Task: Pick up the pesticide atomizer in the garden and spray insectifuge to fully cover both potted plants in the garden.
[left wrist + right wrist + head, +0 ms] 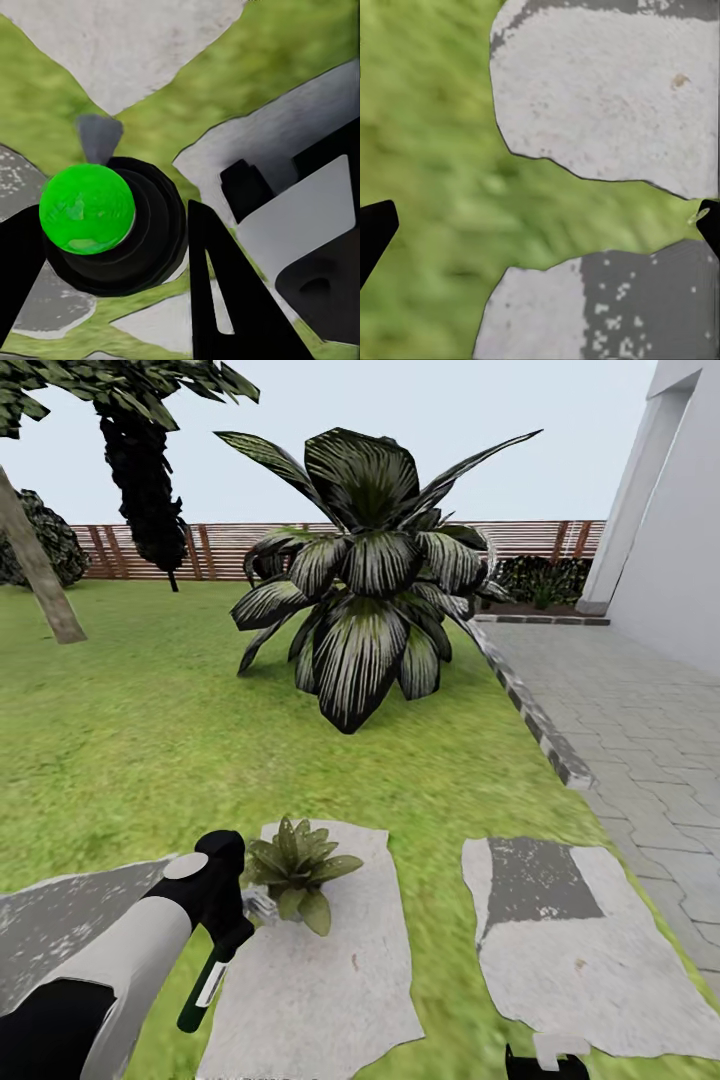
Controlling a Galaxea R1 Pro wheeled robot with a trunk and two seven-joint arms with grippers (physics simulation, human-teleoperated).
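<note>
My left gripper (pixel 235 932) is shut on the pesticide atomizer (pixel 203 988), a slim dark green bottle with a white strip that hangs tilted below the hand. Its pale head (pixel 262 905) sits right beside a potted plant (pixel 295 868), a low rosette of pointed green leaves on a grey stepping stone (pixel 320 980). The left wrist view shows the atomizer's (pixel 86 208) round end between the gripper's (pixel 112 225) dark fingers (pixel 225 300). My right gripper (pixel 540 225) hangs open over grass and stones, low at the front (pixel 545 1060). The second potted plant is out of view.
A big striped-leaf palm plant (pixel 365 575) stands on the lawn beyond the rosette. Another stepping stone (pixel 570 950) lies to the right. A kerb (pixel 540 725) borders a paved path (pixel 640 740) along a white wall (pixel 670 520). A tree trunk (pixel 40 575) and the fence (pixel 220 550) lie further off.
</note>
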